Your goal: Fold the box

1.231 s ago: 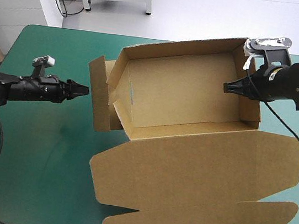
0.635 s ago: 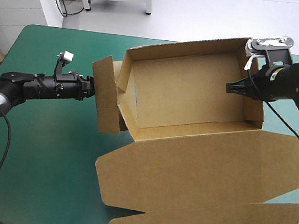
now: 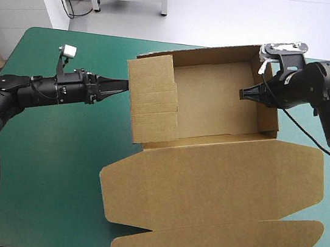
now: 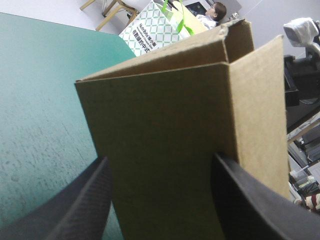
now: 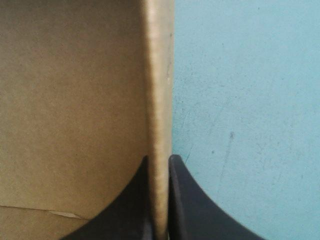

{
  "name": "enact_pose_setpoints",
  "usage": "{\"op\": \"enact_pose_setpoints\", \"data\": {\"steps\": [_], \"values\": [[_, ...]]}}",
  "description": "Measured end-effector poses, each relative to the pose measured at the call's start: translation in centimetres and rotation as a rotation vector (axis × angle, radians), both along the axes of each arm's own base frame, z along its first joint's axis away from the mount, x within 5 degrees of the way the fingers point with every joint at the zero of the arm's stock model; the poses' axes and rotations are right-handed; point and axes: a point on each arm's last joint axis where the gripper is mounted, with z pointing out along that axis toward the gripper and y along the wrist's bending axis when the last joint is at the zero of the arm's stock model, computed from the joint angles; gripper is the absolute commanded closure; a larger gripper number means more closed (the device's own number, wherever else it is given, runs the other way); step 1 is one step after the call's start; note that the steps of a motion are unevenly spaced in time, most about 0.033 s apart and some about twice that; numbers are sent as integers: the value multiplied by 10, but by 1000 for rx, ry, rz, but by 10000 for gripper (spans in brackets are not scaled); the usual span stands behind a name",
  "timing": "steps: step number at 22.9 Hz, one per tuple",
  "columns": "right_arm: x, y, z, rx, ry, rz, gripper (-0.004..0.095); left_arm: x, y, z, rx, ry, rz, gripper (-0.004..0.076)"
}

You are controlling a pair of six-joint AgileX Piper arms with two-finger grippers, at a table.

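The side flap (image 3: 153,100) stuck out just before, now it's folded over the left end of the box (image 3: 217,100). My left gripper (image 3: 120,84) is spread wide at that wall, and the right gripper (image 3: 245,93) pinches the right wall. Box is mid-table on the teal-green cover (image 3: 43,155), lid (image 3: 218,180) flat on the near side

1 box (image 3: 217,186), 2 grippers (image 3: 121,85) (image 3: 243,93)

Plain brown over the whole cut-board box (image 3: 205,184), raised walls and flat lid alike, paler along the cut edge. Solid teal-green on the table cover (image 3: 49,156), with faint darker specks up close. Matte black on the curved fin-shaped fingers of left gripper (image 3: 125,85) and right gripper (image 3: 242,92).
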Motion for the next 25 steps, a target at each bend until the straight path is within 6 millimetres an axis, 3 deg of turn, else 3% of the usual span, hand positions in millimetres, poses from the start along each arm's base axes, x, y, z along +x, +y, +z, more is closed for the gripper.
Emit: {"op": "enact_pose_setpoints", "data": {"steps": [15,21,25], "values": [[7,2,1,18,-47,0,924,2,-1,8,-88,33,22,302],[13,18,-7,47,-35,19,920,0,-25,29,95,107,-25,302],[23,35,-20,34,-21,17,919,3,-42,43,324,148,99,304]]}}
